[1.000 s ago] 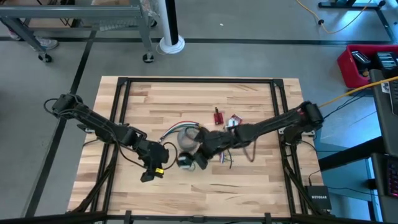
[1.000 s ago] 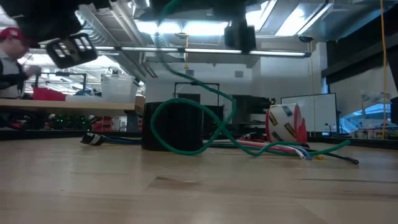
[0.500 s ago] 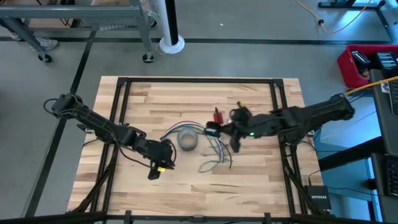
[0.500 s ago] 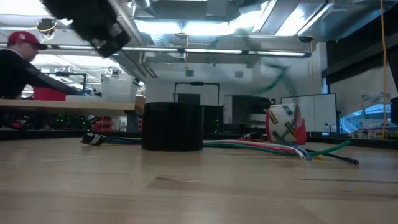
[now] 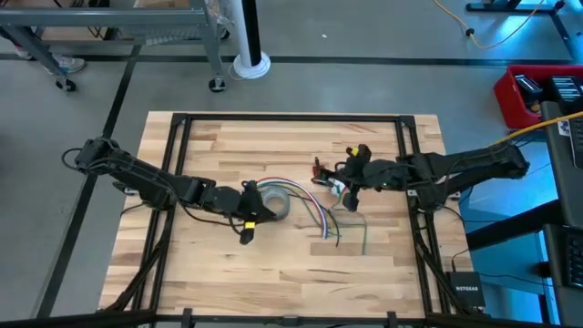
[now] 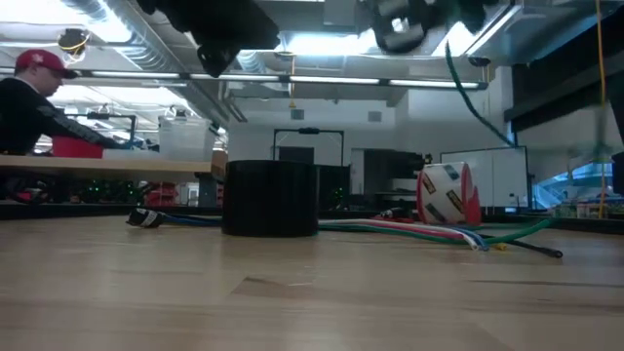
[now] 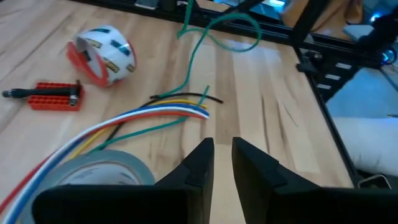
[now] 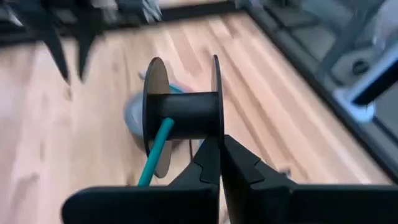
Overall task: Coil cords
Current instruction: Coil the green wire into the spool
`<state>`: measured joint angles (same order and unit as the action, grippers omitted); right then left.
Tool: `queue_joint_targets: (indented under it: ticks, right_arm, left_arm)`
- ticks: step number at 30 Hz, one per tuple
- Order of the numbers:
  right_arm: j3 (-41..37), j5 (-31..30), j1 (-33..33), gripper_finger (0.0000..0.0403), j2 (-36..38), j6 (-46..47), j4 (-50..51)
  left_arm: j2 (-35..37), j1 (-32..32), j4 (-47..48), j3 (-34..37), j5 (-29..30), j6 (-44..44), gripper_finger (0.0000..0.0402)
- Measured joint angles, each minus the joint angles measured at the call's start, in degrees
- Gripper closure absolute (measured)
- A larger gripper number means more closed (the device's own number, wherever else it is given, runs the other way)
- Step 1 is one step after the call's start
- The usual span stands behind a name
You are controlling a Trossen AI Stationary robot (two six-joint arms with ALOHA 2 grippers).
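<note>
My right gripper [image 8: 221, 152] is up over the table's right half [image 5: 351, 173], shut on a black spool [image 8: 183, 112]. A green cord [image 8: 155, 155] runs from the spool's core and hangs down, and its tail [image 5: 364, 235] lies on the wood. A bundle of coloured cords [image 7: 155, 115] lies flat across the table's middle [image 5: 305, 200]. My left gripper [image 7: 222, 155] hovers by the grey tape roll [image 5: 273, 202]. It is open by a narrow gap with nothing between its fingers. My right gripper pinches the rim of one of the spool's round end plates [image 8: 216, 124] between its two fingers. The fingers come from the table's right side, slanting down. The spool is lifted clear of the table, and the green cord hangs slack below it.
A red-and-white tape roll [image 7: 102, 53] and a red tool [image 7: 53, 95] lie on the far side of the cords. The grey tape roll [image 7: 93, 174] sits just in front of my left gripper. Bare wood lies along the near edge [image 5: 273, 273]. A person in a red cap [image 6: 34, 93] is beyond the table.
My right gripper has risen and gone from beside the grey tape roll toward the table's right and far side, rolling as it went and carrying the spool. The green loop that stood in front of the tape roll is gone; the cord now hangs from the spool. My left gripper moved right toward the tape roll and turned.
</note>
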<state>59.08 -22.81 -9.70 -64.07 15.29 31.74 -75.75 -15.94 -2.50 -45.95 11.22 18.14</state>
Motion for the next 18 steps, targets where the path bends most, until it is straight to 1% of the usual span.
queue_joint_targets:
  ticks: [3, 5, 8, 11, 13, 15, 18]
  right_arm:
    - [-3.62, 3.17, 2.93, 0.0401, 3.02, 2.98, 1.97]
    - [-5.03, 5.3, 4.74, 0.0401, 6.0, 4.69, 4.96]
    - [-6.39, 7.18, 6.86, 0.0401, 11.76, 6.24, 9.07]
    - [-8.23, 9.14, 9.14, 0.0402, 19.1, 7.03, 9.05]
    - [-10.25, 12.3, 10.75, 0.0402, 24.71, 7.09, 6.41]
    - [-14.05, 16.03, 12.41, 0.0402, 30.16, 7.28, 1.84]
    - [-21.57, 22.29, 14.71, 0.0402, 38.07, 7.45, -9.94]
  left_arm:
    - [0.0, 1.28, -0.03, 0.0, -0.02, 0.59, 0.0353]
    - [0.0, 2.34, -0.11, 0.0, -0.02, 1.47, 0.0353]
    - [0.0, 3.92, -0.25, 0.0, 0.02, 2.96, 0.0354]
    - [0.0, 5.77, -1.13, 0.0, 0.04, 4.27, 0.0356]
    - [0.0, 6.92, -2.13, 0.0, 0.17, 4.56, 0.0356]
    - [-0.03, 8.07, -3.5, 0.02, 0.19, 4.34, 0.0356]
    - [-0.04, 9.66, -5.82, 0.02, 0.17, 4.18, 0.0356]
